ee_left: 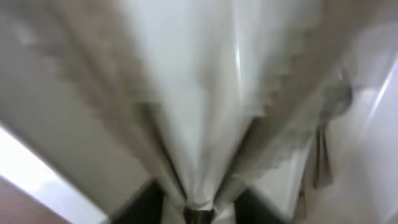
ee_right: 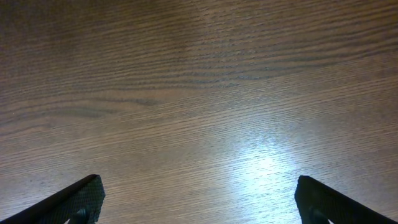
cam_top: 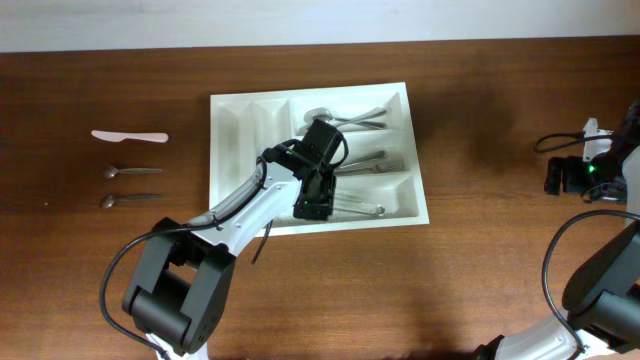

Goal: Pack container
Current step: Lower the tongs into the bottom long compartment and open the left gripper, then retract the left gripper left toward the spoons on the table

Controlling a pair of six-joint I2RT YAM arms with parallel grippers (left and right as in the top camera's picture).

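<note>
So the white cutlery tray (cam_top: 232, 150) is sitting pretty much in the middle of the wooden table (cam_top: 480, 270), slightly skewed, with metal cutlery (cam_top: 352, 118) lying in its three long crosswise compartments. The left arm reaches right into the tray, and the left gripper (cam_top: 313, 203) is down over the long compartment nearest the robot. Honestly I can't tell if its fingers are spread or pinching something. The wrist view is just a white blur up close, and from above the gripper is a dark lump. Off to the left, well apart from the tray, there's a white plastic knife (cam_top: 130, 136) and below it two metal spoons (cam_top: 132, 171) (cam_top: 130, 200), all lying crosswise on the wood. The right gripper (ee_right: 198, 183) is way over by the table's right edge, fingers spread wide with only wood grain showing between them.
</note>
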